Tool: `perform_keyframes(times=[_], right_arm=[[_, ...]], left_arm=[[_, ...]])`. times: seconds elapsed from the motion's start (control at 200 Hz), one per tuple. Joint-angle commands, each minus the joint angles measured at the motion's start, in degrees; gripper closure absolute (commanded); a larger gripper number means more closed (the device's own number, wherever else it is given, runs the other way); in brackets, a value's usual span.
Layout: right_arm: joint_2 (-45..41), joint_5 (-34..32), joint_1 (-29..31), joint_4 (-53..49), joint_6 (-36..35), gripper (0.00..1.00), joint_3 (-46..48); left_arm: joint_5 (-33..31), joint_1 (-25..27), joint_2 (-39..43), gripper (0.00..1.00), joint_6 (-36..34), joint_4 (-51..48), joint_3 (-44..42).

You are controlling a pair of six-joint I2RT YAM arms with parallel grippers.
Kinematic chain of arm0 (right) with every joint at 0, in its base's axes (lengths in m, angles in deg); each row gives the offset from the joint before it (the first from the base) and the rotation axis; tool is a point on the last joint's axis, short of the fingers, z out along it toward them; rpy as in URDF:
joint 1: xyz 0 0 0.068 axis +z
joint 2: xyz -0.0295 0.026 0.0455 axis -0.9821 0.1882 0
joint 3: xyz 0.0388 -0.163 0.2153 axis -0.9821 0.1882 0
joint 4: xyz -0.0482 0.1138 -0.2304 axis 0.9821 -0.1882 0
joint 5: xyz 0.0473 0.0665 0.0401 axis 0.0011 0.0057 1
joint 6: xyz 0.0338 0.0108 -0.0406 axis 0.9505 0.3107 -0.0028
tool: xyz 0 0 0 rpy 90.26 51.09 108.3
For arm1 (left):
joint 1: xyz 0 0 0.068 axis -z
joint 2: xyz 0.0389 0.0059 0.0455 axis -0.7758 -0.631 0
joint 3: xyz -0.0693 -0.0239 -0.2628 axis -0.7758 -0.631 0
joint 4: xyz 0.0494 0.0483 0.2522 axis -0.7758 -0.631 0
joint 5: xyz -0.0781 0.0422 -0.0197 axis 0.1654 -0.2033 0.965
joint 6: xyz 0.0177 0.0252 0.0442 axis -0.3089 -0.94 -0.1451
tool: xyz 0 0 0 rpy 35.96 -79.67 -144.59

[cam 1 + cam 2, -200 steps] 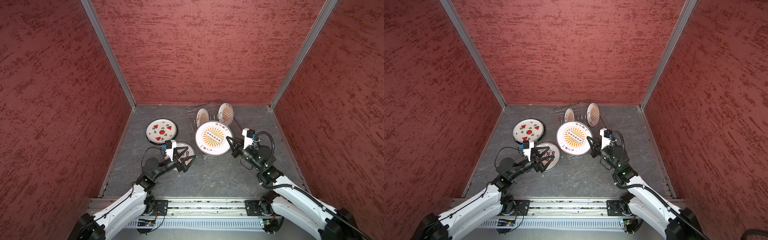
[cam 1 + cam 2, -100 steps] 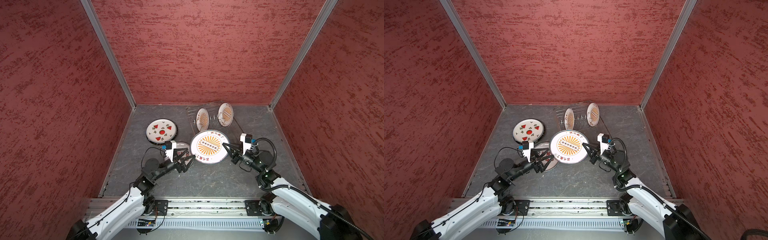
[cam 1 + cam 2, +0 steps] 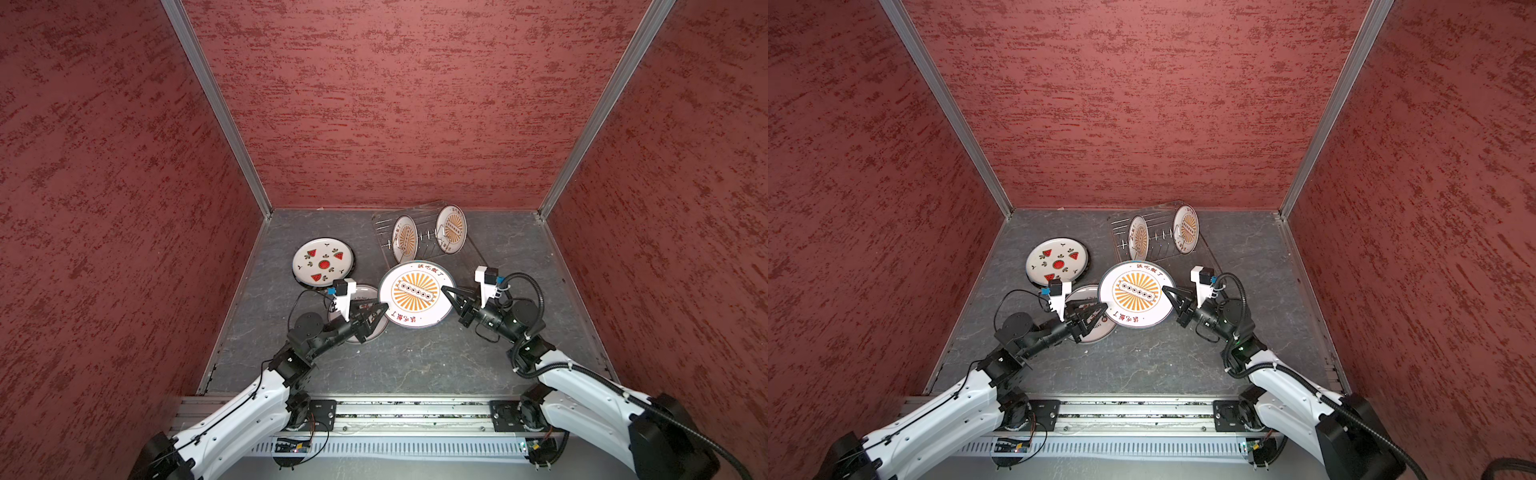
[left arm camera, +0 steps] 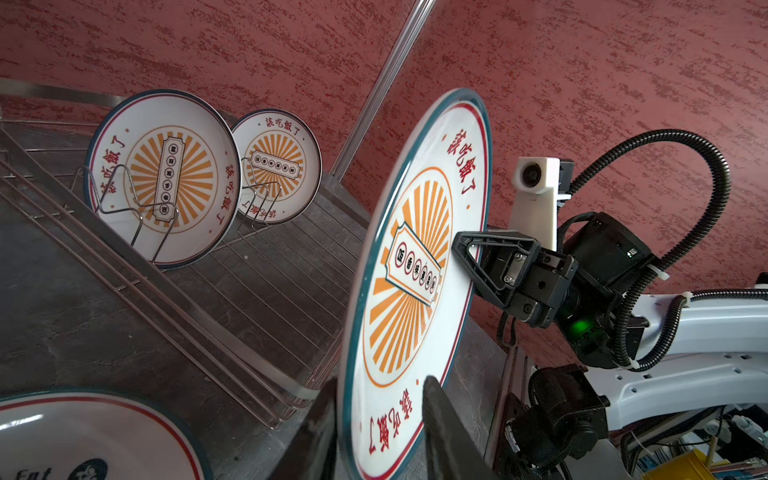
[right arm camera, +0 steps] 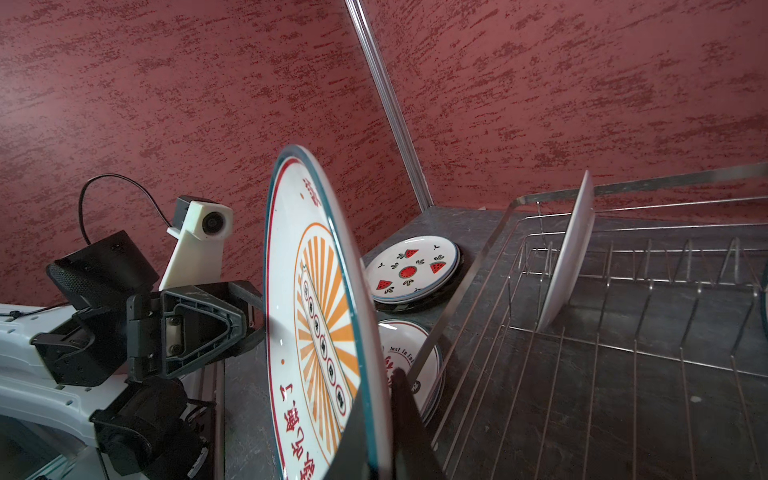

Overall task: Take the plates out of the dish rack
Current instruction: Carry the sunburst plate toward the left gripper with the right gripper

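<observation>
The sunburst plate (image 3: pixel 415 295) hangs over the table (image 3: pixel 415 361), just in front of the dish rack (image 3: pixel 424 240), where two matching plates (image 3: pixel 404 238) stand upright. The right gripper (image 3: pixel 444 289) is clamped on its rim. The left gripper (image 3: pixel 384 306) straddles the opposite rim, but I cannot tell whether it pinches.

- Dark grey, stone-patterned bench (image 3: pixel 415 365).
- Wire dish rack (image 3: pixel 426 239) stands at its back.
- Watermelon plate stack (image 3: pixel 323 262) and lettered plate stack (image 3: pixel 365 292) lie flat, left of the rack.
</observation>
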Motion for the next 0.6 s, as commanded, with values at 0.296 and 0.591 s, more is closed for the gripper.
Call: perform_keyframes(times=[0.296, 0.591], right_arm=[[2.8, -0.1, 1.6, 5.7, -0.8, 0.99, -3.2], [4.8, -0.9, 2.2, 6.1, -1.4, 0.98, -3.5]], left_arm=[[3.2, 0.2, -5.1, 0.87, 1.2, 2.1, 2.9], [3.9, 0.2, -7.4, 0.96, 2.5, 4.1, 3.5]])
